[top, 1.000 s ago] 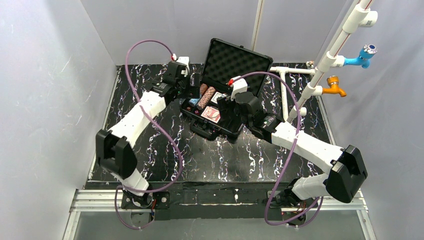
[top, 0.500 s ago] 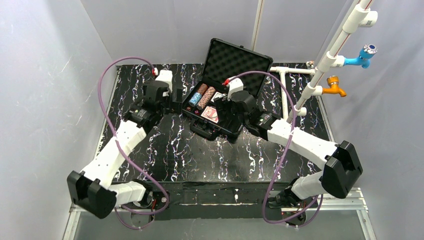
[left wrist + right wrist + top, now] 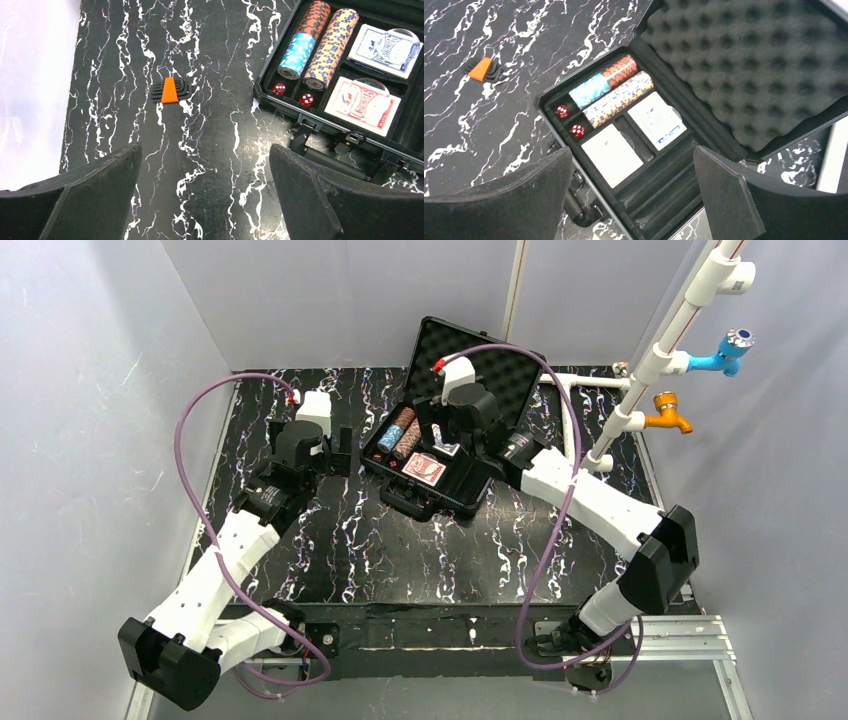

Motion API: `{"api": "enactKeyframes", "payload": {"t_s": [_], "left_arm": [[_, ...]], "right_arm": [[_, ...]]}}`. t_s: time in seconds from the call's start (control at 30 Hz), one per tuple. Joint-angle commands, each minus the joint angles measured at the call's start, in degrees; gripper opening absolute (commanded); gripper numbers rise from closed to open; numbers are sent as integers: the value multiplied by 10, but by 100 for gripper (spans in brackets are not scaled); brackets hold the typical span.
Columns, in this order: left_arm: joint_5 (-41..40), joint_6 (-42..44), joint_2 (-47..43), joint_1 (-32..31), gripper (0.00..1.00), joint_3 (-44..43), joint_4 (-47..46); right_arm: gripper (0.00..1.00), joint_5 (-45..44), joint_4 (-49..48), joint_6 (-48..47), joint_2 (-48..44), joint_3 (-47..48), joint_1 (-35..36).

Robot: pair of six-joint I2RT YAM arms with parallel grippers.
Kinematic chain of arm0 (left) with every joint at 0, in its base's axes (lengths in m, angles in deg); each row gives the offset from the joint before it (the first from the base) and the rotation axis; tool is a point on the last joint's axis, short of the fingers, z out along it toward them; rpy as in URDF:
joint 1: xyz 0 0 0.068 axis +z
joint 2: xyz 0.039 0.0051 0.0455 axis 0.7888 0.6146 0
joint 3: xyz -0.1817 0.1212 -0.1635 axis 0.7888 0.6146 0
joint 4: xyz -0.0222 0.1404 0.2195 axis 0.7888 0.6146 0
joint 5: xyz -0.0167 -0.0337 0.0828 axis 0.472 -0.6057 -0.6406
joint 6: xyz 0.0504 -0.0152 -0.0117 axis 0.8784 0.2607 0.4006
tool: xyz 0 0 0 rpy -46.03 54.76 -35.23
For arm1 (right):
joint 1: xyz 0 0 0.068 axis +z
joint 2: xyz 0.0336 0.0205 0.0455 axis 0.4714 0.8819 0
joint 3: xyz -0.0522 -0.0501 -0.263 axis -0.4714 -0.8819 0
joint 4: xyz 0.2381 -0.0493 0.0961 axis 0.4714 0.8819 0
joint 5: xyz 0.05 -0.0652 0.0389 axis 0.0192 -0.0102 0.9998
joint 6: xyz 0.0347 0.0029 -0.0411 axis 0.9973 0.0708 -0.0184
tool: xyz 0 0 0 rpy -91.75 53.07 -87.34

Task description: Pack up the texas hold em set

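Texas hold em set: black case (image 3: pixel 432 504) at the centre of the table (image 3: pixel 330 540), foam lid (image 3: pixel 480 352) raised. Tray holds chip stacks (image 3: pixel 315 40), two card decks (image 3: pixel 362 102) and two red dice (image 3: pixel 278 89), all seated. Left gripper (image 3: pixel 205 200): jaws wide, empty, drawn back from the case's left edge. Right gripper (image 3: pixel 634 200): jaws wide, empty, moved up over the tray toward the lid. Judgement: contents stowed; only closing the lid remains, probably by the right arm

Case (image 3: pixel 669 182) matt black plastic; lid lining (image 3: pixel 749 65) bumpy foam; tabletop (image 3: pixel 210 150) smooth.
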Motion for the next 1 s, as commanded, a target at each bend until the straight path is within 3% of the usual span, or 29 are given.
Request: {"api": "enactKeyframes", "payload": {"t_s": [0.0,0.43,0.73,0.97], "left_arm": [[-26,18,-23,1,98,10,-14],[-35,24,-32,0,98,18,-18],[-34,43,-25,1,98,18,-18],[-30,44,-23,1,98,18,-17]], "right_arm": [[98,-37,43,-31,39,93,-17],[98,-87,204,-90,232,393,-112],[98,-130,232,-110,313,491,-174],[98,-182,209,-160,367,555,-181]]}}
